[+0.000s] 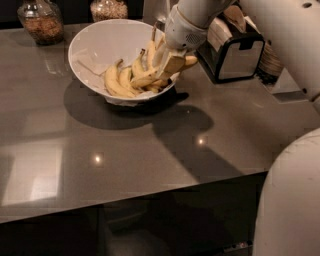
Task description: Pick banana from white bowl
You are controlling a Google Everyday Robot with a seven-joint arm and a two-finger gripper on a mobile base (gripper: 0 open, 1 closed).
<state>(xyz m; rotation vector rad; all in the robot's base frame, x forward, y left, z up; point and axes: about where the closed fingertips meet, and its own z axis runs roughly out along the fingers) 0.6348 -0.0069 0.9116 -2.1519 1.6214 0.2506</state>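
Note:
The white bowl (92, 37) stands at the back of the dark counter, with a paper lining and several yellow bananas inside. My gripper (168, 62) reaches down over the bowl's right rim. Its beige fingers (173, 63) are closed around the banana (144, 79), the longest and nearly straight one. It lies slanted, with its brownish right end (191, 60) sticking out past the rim. Shorter curved bananas (114, 83) lie to its left in the bowl. My white arm hides the bowl's far right edge.
Two glass jars (40, 20) (107, 8) stand behind the bowl at the back left. A black-framed holder (235, 56) stands just right of the gripper. The counter's front edge (150, 192) runs across below. My white body (292, 200) fills the lower right.

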